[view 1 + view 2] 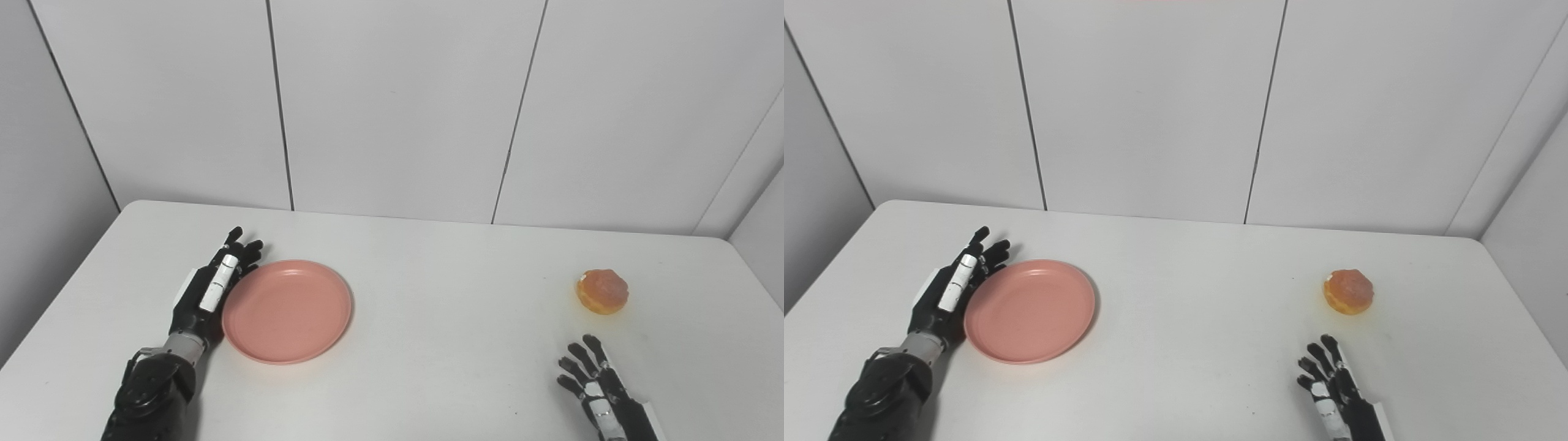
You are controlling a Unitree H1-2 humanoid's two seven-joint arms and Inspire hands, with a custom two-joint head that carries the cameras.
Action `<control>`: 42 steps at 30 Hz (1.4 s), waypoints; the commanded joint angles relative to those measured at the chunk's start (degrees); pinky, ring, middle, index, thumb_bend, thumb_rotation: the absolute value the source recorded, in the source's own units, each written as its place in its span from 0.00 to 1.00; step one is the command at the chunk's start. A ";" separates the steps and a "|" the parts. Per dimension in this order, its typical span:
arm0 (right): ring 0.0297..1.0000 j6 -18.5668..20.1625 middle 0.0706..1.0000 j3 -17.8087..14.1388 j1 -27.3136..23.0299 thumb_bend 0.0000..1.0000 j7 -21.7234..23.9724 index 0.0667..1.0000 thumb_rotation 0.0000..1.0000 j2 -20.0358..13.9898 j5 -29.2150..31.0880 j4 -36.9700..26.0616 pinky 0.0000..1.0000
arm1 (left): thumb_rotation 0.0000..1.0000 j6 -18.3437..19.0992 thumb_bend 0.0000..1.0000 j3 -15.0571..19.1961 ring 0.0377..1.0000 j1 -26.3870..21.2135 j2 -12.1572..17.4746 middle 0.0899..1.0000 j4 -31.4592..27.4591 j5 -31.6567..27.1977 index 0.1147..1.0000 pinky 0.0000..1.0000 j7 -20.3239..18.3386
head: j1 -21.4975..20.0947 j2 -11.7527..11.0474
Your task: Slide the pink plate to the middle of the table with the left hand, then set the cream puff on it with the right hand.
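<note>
Our left hand (211, 288): it lies flat on the table, on the left side. Its fingers are stretched out straight and point to the far wall. It holds nothing. Its inner edge is right up against the left rim of the plate.

Our left arm (153, 386): black, it comes in from the near left corner.

Our right hand (591, 376): it rests low at the near right edge of the table. Its fingers are spread apart and point away from us. It holds nothing. We see only part of it, because the picture's bottom edge cuts it off.

Plate (288, 310): pink and round, with nothing on it. It sits flat on the left part of the table, just to the right of our left hand. We see it left of the middle of the table.

Cream puff (602, 291): golden brown and round. It sits on the right side of the table, a bit farther away than our right hand. The hand and the puff do not touch. It is well apart from the plate.

Table (441, 343): white and smooth.

Wall (392, 104): white panels with thin dark lines between them, behind the far edge of the table.
</note>
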 commanded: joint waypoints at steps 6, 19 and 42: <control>0.88 2.37 0.91 1.70 -0.17 0.86 -0.38 0.96 0.81 1.34 -1.76 -1.87 0.84 | 0.77 1.98 0.77 -1.57 0.93 0.31 -1.65 0.88 -2.52 -0.55 0.98 0.93 -1.01 | -1.26 0.37; 0.89 3.11 0.91 2.84 -0.39 0.87 -0.94 0.96 0.78 2.09 -2.66 -2.61 0.85 | 0.75 2.74 0.86 -2.85 0.91 0.40 -5.33 0.88 -6.72 1.21 1.00 0.86 2.36 | -3.29 0.76; 0.87 3.51 0.90 5.10 -1.48 0.80 -3.46 0.97 0.80 5.07 -8.58 -1.84 0.81 | 0.78 2.05 0.85 -5.86 0.90 -1.35 -7.46 0.84 -5.72 3.08 1.00 0.84 0.79 | -11.87 1.21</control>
